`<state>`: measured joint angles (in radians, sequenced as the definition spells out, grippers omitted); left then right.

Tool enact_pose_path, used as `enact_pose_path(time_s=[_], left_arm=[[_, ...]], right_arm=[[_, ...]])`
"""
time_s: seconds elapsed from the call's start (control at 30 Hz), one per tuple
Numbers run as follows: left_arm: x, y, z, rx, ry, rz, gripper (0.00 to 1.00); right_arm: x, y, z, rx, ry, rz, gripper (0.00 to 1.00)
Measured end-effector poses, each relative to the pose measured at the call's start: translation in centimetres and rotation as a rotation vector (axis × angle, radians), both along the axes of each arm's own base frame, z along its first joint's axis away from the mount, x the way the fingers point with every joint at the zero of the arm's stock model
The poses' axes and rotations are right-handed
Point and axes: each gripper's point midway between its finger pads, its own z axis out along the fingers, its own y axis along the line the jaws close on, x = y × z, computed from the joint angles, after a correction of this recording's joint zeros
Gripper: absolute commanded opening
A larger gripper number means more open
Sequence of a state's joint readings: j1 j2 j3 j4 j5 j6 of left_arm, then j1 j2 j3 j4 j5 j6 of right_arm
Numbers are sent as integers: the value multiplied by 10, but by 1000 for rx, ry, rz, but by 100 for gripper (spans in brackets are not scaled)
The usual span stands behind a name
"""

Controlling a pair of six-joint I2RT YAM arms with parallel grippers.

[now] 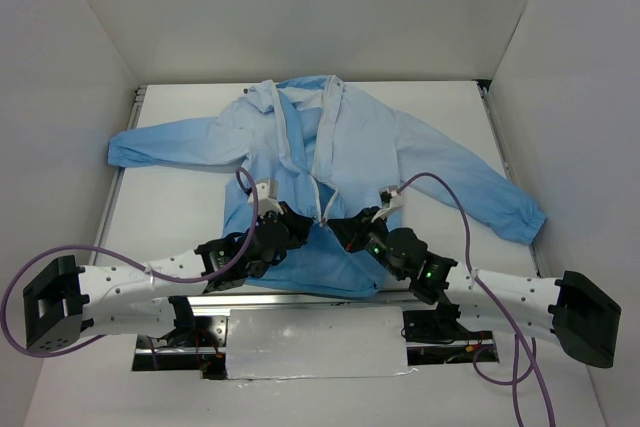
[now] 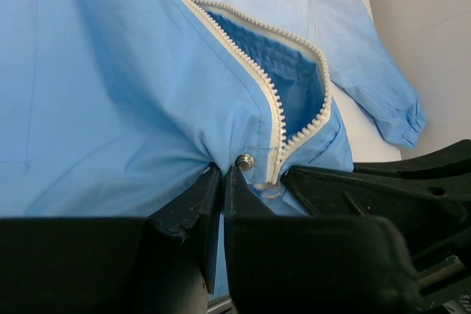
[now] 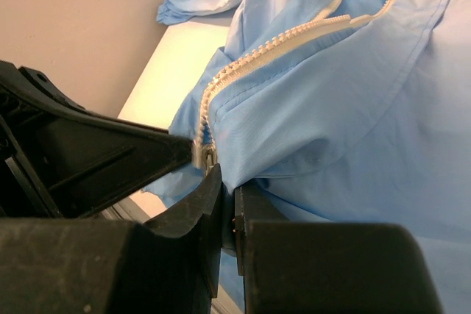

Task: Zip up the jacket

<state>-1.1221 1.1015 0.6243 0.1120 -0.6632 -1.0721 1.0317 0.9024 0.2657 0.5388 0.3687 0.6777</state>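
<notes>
Both jaws clamped on jacket (image 1: 360, 142) hem, zipper (image 2: 274, 112) mostly open

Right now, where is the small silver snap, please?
In the left wrist view, the snap sits on the light-blue fabric jacket, beside where the white zipper teeth meet, just above the left fingers.

Jacket (image 1: 370, 147) flat on table (image 1: 170, 222), collar far, hem near — sleeves out left and right. Left gripper (image 1: 303, 217) just left of zipper (image 1: 322, 157), right gripper (image 1: 342, 225) just right, low on front.
</notes>
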Motion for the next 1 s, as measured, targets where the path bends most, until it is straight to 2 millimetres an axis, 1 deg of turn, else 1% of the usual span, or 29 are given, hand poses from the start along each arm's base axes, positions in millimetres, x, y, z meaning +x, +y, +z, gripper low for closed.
enact_pose_path(time_s=[0.27,0.53,0.63,0.73,0.87,1.0], left_arm=[[-2,-3,-1,14,-3,-30,0],[-1,1,-2,26,-4,-16,0],[0,4,0,28,-9,-4,0],[1,8,4,33,-17,13,0],[3,8,10,24,-27,23,0],[4,8,12,22,-29,26,0]], right_arm=[[5,1,6,-12,-11,-19,0],[3,2,6,-13,-7,-7,0],[0,4,6,-3,-11,16,0],[-7,1,2,9,-9,39,0],[-12,-2,2,31,-5,48,0],[-13,-3,4,45,-7,51,0]])
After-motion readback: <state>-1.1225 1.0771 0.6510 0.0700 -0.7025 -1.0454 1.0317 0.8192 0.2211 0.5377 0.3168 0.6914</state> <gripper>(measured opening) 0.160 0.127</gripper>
